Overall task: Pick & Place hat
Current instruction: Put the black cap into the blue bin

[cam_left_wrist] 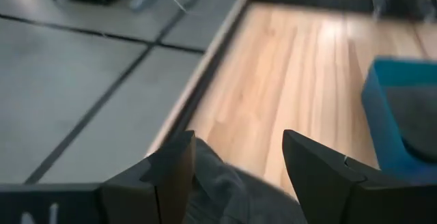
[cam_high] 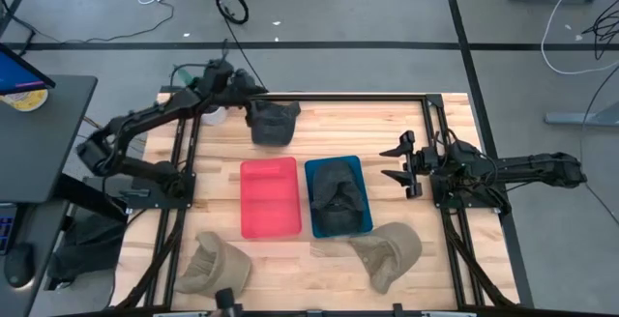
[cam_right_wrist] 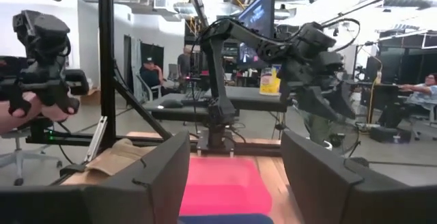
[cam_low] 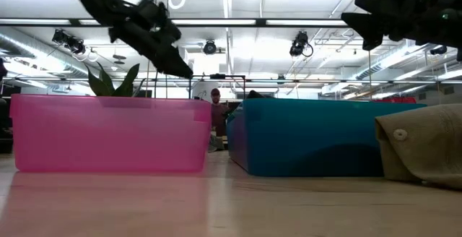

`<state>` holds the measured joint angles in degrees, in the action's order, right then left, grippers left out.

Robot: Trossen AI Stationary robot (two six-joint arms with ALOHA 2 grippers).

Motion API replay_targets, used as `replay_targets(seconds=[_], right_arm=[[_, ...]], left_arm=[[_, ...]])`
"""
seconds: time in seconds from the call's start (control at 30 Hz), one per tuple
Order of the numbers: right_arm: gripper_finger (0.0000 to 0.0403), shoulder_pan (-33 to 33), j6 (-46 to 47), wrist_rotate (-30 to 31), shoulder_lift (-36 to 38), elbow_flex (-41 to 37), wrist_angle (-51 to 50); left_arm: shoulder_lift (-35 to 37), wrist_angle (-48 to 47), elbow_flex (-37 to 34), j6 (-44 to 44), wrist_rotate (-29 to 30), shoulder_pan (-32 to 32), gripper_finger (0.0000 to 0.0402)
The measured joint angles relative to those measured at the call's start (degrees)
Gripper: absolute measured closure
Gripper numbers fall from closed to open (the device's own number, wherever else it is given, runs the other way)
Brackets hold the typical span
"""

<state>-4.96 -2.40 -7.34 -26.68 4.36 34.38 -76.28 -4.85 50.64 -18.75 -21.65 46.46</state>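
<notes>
Dark hat (cam_high: 272, 122) in left gripper (cam_high: 253, 104), hanging crown-down, long axis vertical

No readable text, label, brand or number anywhere; only a blurred pale mark, possibly a letter, on the left gripper's (cam_left_wrist: 235, 183) housing.

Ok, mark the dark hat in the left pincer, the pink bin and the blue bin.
dark hat (cam_high: 272, 124), high view, middle of its crown.
pink bin (cam_high: 270, 197), high view, bare floor.
blue bin (cam_high: 366, 201), high view, right rim.
</notes>
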Motion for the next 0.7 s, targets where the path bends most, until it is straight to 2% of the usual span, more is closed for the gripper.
replay_targets(seconds=[0.2,0.33,0.57,0.7], right_arm=[[0.0167,-0.8,0.5,0.0,0.0,0.0,-1.1],[0.0167,-1.0,0.7,0.0,0.0,0.0,-1.1],[0.0167,-1.0,1.3,0.0,0.0,0.0,-1.1],[0.0167,-1.0,2.0,0.0,0.0,0.0,-1.3]], left_arm=[[-8.1,-10.4,7.7,-6.3,-0.8,-0.5,0.0177],[-12.7,-16.6,10.1,-9.5,1.7,-1.6,0.0177],[-17.9,-17.3,10.0,-13.6,9.4,-2.5,0.0177],[-19.9,-17.2,10.0,-13.9,9.2,-0.8,0.0177]])
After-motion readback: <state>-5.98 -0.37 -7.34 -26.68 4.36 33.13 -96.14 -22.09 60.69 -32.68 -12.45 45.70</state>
